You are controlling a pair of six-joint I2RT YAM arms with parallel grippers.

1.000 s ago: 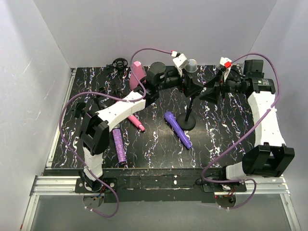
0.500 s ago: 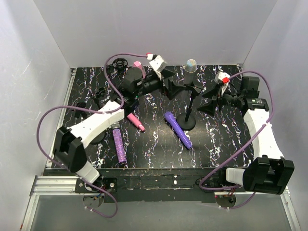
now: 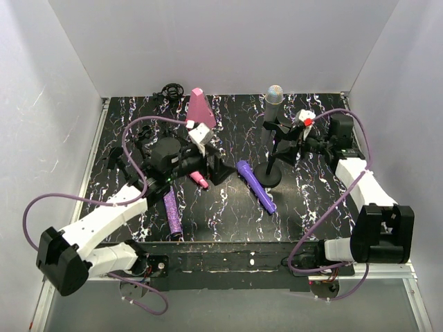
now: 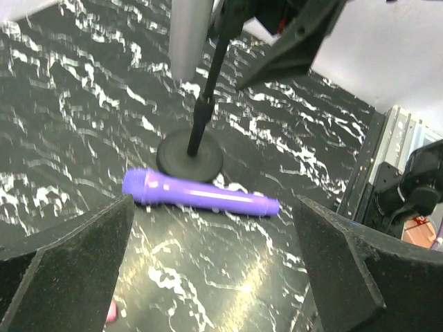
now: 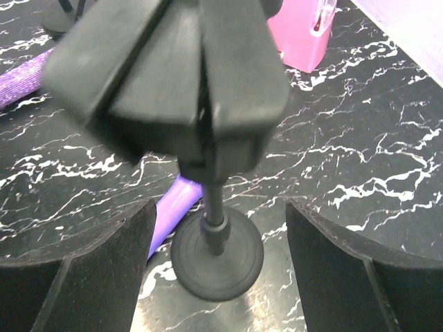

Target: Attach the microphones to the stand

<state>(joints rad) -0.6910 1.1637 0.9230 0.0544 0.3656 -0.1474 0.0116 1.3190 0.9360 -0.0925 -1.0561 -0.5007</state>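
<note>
The black stand (image 3: 268, 173) is upright right of centre and holds the silver-grey microphone (image 3: 274, 100) upright in its clip. The smooth violet microphone (image 3: 255, 185) lies by the stand's base, and shows in the left wrist view (image 4: 201, 197). The glittery purple microphone (image 3: 171, 209) lies near the front left. The pink microphone (image 3: 197, 178) lies partly hidden under my left gripper (image 3: 219, 171), which is open and empty well above the table, facing the stand's base (image 4: 189, 155). My right gripper (image 3: 286, 144) is open and empty beside the stand's pole, with the base (image 5: 217, 252) between its fingers.
A pink cone-shaped block (image 3: 201, 107) stands at the back, left of the stand. A black coiled item (image 3: 172, 90) lies at the back edge, and black parts (image 3: 142, 135) lie at the left. Purple cables loop over both arms.
My left gripper has moved away from the silver-grey microphone in the stand and drawn back left and slightly down. My right gripper has shifted slightly left by the stand.
</note>
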